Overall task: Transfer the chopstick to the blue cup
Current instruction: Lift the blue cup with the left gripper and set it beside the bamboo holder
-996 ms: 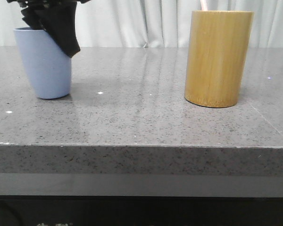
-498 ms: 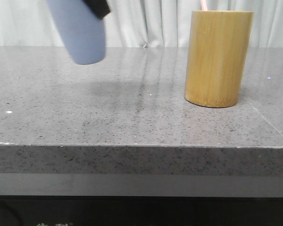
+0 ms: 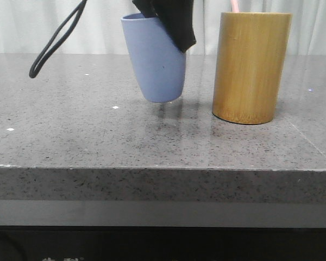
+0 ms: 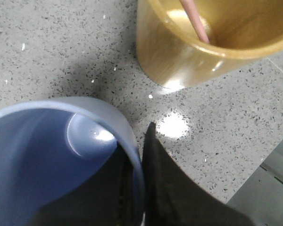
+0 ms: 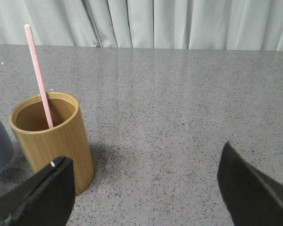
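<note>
One smooth matte periwinkle-blue tapered cup (image 3: 155,60) clamped at rim by left fingers (image 4: 146,155), tilted, off grey stone table (image 3: 98,136), beside bamboo cylinder (image 3: 251,67). Step: repositioning cup. Next: set down upright; right fingers (image 5: 188,197), spread wide, to take pink chopstick (image 5: 38,73).

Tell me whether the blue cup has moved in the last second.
Yes. The blue cup, gripped at its rim by the left gripper, has gone from the table's left side to just beside the bamboo holder.

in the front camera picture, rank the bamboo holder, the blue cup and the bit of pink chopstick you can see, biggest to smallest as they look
1. bamboo holder, tallest and widest.
2. blue cup, held tilted by the left gripper beside the holder; how near the camera it is can't be told, but it looks clearly smaller.
3. chopstick, only a short tip showing.
</note>
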Robot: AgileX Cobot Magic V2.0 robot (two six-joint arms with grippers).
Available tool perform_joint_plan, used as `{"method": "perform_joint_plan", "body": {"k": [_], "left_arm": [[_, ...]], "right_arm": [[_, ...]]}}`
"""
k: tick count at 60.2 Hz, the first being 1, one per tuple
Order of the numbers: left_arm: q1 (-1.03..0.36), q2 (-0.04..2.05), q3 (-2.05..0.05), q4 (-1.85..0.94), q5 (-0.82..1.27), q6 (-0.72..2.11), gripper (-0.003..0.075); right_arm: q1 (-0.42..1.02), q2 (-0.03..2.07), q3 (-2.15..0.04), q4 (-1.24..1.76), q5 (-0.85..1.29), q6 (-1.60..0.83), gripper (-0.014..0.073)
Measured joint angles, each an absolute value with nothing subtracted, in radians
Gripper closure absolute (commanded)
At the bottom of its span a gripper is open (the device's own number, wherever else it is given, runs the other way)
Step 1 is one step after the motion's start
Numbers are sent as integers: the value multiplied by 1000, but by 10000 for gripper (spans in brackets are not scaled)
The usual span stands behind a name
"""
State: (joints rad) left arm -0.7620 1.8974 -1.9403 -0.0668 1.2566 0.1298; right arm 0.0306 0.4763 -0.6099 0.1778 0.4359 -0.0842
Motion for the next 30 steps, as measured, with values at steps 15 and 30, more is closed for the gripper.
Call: {"method": "perform_joint_plan", "body": {"k": [15, 30], "left_arm": [[-763, 1903, -1943, -69, 1257, 130, 478], [-763, 1905, -1943, -71, 1257, 125, 355]], "right_arm": [[31, 476, -610, 178, 436, -84, -32], [31, 476, -610, 178, 436, -84, -32]]}}
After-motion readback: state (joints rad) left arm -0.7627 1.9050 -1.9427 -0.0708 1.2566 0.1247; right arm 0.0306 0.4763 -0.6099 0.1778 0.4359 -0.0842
